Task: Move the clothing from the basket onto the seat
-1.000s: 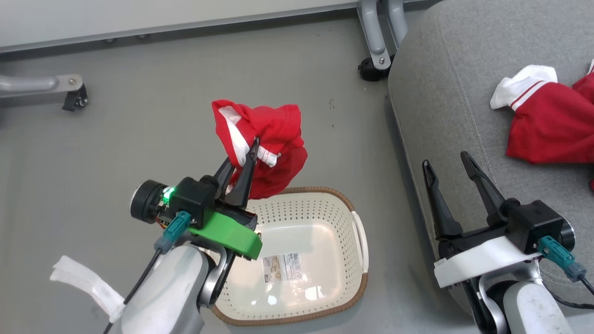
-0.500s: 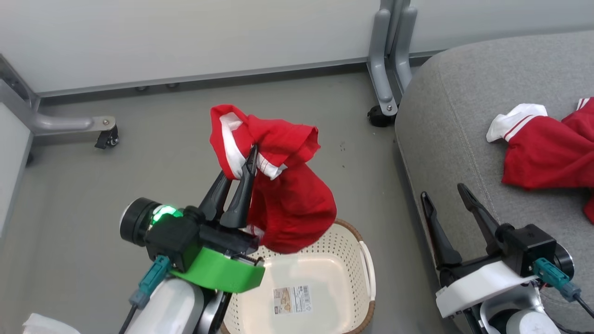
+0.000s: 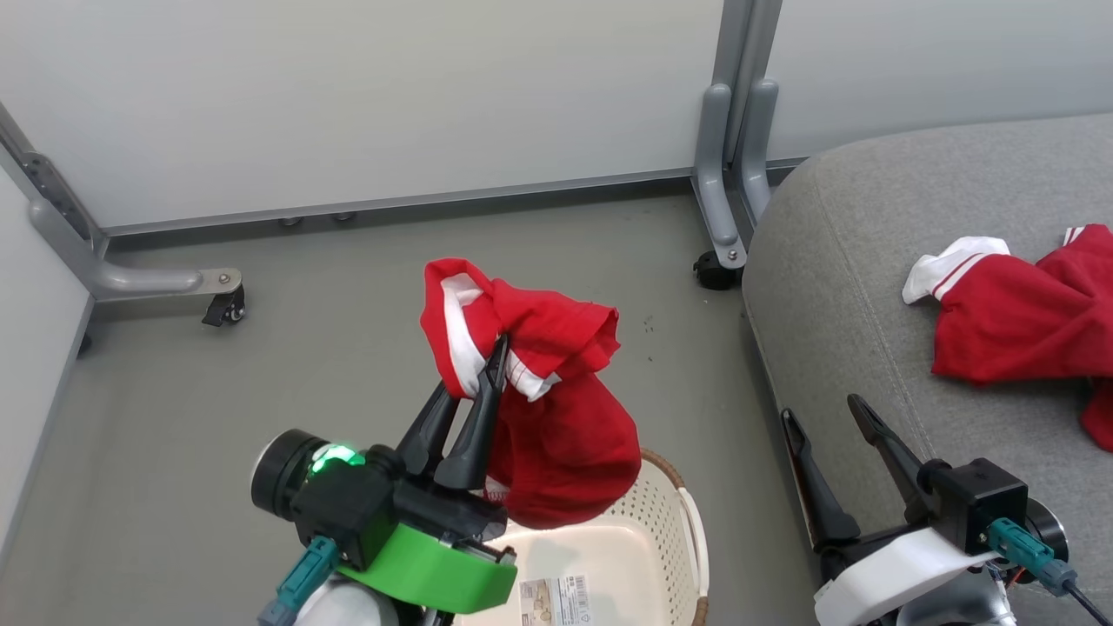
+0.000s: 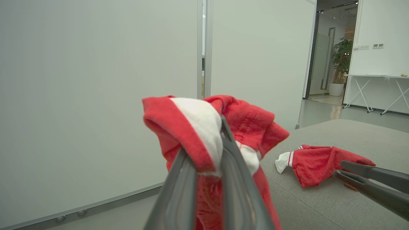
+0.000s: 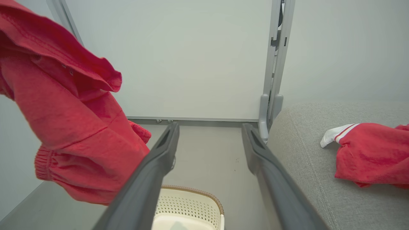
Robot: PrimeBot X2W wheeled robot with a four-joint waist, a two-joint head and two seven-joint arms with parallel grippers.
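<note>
On your left gripper (image 3: pixel 487 376) the jaws clench the red garment (image 3: pixel 561 426) over the basket (image 3: pixel 654 522). The seat (image 3: pixel 835 261) lies toward three o'clock, past the right gripper (image 3: pixel 822 410) with its released jaws.

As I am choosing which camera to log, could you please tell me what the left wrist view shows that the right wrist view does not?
Left wrist view's extras: the left gripper shut on the held garment at its white trim, and a potted plant beyond a doorway. Right wrist view's extras: the basket below, with its brown rim. Shared: the held garment, the second garment lying on the seat, the open right gripper and the pale partition.
</note>
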